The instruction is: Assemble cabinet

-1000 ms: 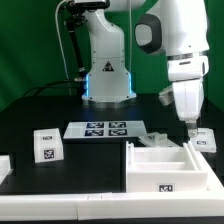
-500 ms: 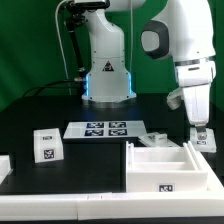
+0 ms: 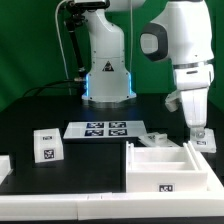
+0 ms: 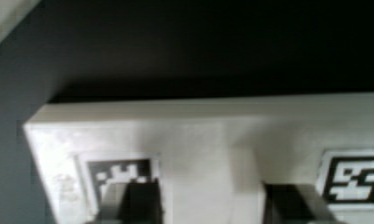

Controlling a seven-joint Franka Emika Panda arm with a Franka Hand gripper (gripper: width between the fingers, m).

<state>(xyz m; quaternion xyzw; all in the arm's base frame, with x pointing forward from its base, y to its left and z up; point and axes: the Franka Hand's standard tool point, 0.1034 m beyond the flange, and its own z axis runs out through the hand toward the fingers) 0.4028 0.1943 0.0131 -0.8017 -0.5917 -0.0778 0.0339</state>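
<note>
The cabinet (image 3: 160, 168), a large white open box with inner walls and a tag on its front, lies at the front right of the table. My gripper (image 3: 199, 130) hangs just behind its far right corner, low over a small white tagged part (image 3: 207, 143). In the wrist view that part (image 4: 219, 130) fills the lower half of the picture, with one tag on each side. My gripper (image 4: 214, 205) is partly open and closing. Its dark fingers (image 4: 139, 205) stand apart on either side of the part's white middle section. I cannot tell whether they touch it.
The marker board (image 3: 97, 129) lies in the middle of the black table. A small white tagged block (image 3: 45, 146) stands at the exterior view's left, and another white part (image 3: 4, 165) sits at the left edge. A small flat white piece (image 3: 154, 138) lies behind the cabinet.
My arm has moved toward the exterior view's right and come down, bringing the gripper over the small tagged part. The parts on the table have not moved.
</note>
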